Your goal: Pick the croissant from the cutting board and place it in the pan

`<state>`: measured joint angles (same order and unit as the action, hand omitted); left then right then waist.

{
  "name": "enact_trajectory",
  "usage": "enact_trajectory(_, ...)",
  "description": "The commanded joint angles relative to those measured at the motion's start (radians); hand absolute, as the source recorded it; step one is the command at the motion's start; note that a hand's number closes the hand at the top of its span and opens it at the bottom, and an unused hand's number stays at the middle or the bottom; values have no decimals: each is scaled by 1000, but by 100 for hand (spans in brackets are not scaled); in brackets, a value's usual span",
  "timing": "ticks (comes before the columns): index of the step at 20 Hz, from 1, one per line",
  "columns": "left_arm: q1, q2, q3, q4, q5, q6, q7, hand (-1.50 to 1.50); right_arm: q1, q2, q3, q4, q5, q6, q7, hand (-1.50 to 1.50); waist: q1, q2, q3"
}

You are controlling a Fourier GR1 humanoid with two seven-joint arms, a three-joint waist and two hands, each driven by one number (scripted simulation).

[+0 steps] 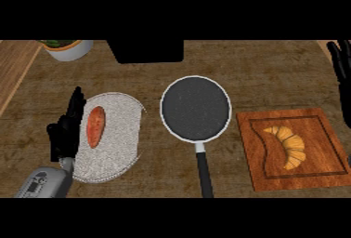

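Dim, even light falls on the bench [171,74]; shadows are faint, no glare shows, and the pan [195,109] looks stretched tall.

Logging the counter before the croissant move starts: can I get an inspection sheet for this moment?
Surface: wooden counter, brown, worn grain.
Job's things: croissant lying on the cutting board; pan left of the board, nothing in it, handle toward the robot.
Clutter: grey plate with an orange-red food piece; white pot and a black box at the far edge.
Hands: left hand open beside the plate; right hand open at the right edge, fingers up.
Cables: nothing seen.
Surroundings: wooden floor past the counter's edge.
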<state>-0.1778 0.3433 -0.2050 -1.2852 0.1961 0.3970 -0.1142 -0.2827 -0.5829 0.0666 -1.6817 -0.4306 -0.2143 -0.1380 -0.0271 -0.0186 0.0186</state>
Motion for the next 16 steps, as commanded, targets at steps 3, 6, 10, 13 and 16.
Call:
enact_trajectory(3,52,66,-57,-95,-74,-23,86,0,27,36,-55,186,-61,80,-12,-150,41,20,-17)
enact_trajectory(6,68,141,-70,-95,-95,-73,123,0,16,6,-108,342,-167,173,64,-150,55,24,-15)
enact_trajectory(10,141,131,-67,-93,-50,-95,123,0,234,-71,-175,400,-22,-98,170,-150,-3,12,-18)
enact_trajectory(13,200,145,-71,-152,-53,-99,112,0,378,-167,-132,380,35,2,182,-150,6,11,-19)
enact_trajectory(16,157,144,-87,-204,-68,-95,192,0,378,-274,-52,333,157,46,206,-150,18,14,-19)
